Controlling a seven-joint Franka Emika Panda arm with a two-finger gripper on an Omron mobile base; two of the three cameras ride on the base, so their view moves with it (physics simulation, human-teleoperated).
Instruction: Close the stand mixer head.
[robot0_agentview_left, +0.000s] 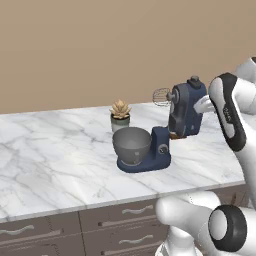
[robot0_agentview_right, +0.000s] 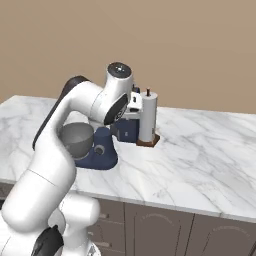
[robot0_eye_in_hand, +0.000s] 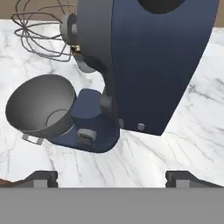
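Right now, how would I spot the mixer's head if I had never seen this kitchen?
Find the marble counter; on it stands a navy mixer with a grey bowl. The stand mixer head is the oblong navy part tilted up above the base, the only piece carrying a wire whisk.

Raised stand mixer head (robot0_agentview_left: 186, 107) blocks ahead of claw (robot0_eye_in_hand: 111, 177); paper-towel holder (robot0_agentview_right: 148, 120) crowds behind.

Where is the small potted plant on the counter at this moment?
In the left base view the potted plant stands on the marble counter, just behind the grey mixing bowl and left of the raised stand mixer head.
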